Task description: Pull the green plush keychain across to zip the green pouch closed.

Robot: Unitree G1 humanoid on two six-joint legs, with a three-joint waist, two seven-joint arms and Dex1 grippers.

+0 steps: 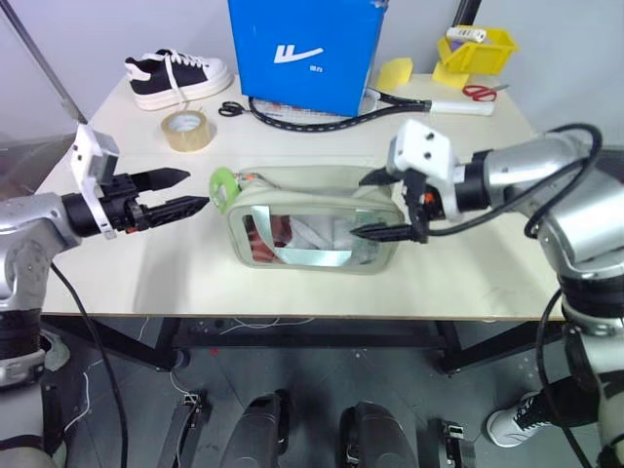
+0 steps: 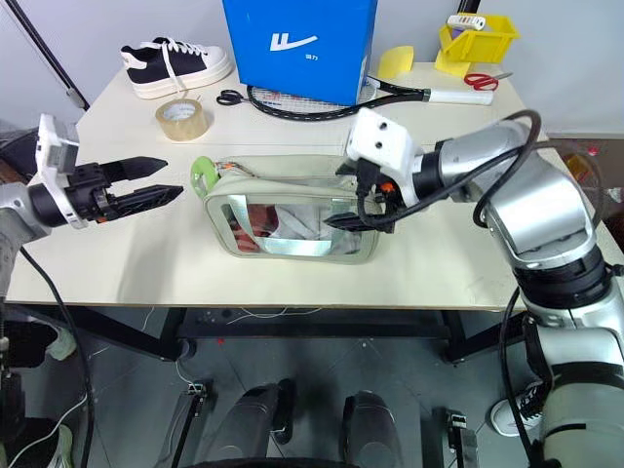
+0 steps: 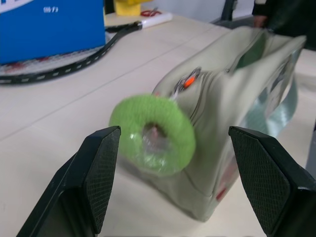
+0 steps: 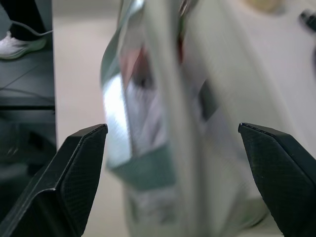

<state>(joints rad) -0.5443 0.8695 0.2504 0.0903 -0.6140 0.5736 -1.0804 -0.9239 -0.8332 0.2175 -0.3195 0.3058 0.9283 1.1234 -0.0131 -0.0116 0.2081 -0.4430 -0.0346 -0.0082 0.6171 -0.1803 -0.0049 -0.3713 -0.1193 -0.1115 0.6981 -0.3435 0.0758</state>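
Note:
The green pouch (image 1: 312,222) lies on the table (image 1: 127,273) with its clear window facing me. The green plush keychain (image 1: 222,185) hangs at its left end. My left gripper (image 1: 195,189) stands open just left of the keychain, pointing at it without touching it. In the left wrist view the keychain (image 3: 153,136) sits between and beyond the two fingers. My right gripper (image 1: 370,205) is open over the pouch's right end, one finger at the back top edge and one at the front. In the right wrist view the pouch (image 4: 168,123) lies between the spread fingers.
Behind the pouch are a tan tape roll (image 1: 186,130), a black-and-white shoe (image 1: 178,76), black scissors (image 1: 231,108), a blue box (image 1: 304,49) and a racket (image 1: 331,117). A yellow bin (image 1: 478,49) and red scissors (image 1: 480,93) sit back right.

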